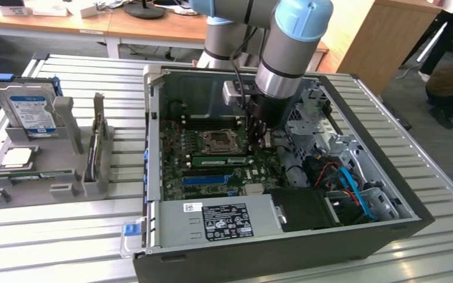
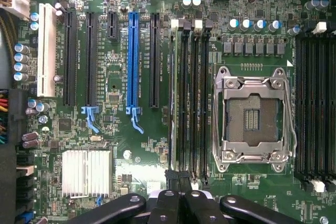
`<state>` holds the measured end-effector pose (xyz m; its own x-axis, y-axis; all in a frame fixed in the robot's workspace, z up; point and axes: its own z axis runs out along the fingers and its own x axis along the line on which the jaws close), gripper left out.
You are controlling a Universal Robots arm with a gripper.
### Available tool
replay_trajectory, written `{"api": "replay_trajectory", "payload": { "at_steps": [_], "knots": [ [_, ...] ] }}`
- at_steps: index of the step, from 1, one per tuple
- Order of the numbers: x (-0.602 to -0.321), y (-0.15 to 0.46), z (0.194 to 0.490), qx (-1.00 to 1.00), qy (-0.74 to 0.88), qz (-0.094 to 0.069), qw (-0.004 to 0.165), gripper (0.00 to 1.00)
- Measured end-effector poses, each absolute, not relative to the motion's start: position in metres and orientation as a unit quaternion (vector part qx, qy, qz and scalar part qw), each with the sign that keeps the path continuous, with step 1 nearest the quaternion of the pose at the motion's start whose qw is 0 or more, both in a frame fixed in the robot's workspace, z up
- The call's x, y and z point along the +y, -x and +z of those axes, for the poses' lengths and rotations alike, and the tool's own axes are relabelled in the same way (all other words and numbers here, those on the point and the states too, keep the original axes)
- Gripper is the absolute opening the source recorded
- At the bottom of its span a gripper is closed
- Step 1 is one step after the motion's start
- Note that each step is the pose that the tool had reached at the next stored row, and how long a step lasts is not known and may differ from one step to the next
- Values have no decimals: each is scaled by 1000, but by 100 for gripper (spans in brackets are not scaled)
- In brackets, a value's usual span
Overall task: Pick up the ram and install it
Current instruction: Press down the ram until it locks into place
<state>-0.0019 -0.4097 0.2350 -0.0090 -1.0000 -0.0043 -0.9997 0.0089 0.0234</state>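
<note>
A robotics lab: an opened computer case [image 1: 289, 177] on a slatted metal table [image 1: 53, 236], wooden desks [image 1: 92, 26] behind.

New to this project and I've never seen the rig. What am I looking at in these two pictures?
The exterior view is from a camera off the arm. It shows a robot arm reaching down into an open computer case lying on a slatted metal table. On that view's left, a grey holder carries spare parts, including a hard drive.

The wrist view looks down at the motherboard from a camera on the arm. You can see the processor socket and the gripper, which is shut over the end of the memory slots.

A green memory stick lies along those slots. The gripper does not grip it.
</note>
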Motion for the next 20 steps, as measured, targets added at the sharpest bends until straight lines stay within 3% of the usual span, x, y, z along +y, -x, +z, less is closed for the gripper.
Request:
{"api": "replay_trajectory", "payload": {
  "at_steps": [20],
  "knots": [
    [-409,49,235,-710,-704,-9,6,11]
  ]
}}
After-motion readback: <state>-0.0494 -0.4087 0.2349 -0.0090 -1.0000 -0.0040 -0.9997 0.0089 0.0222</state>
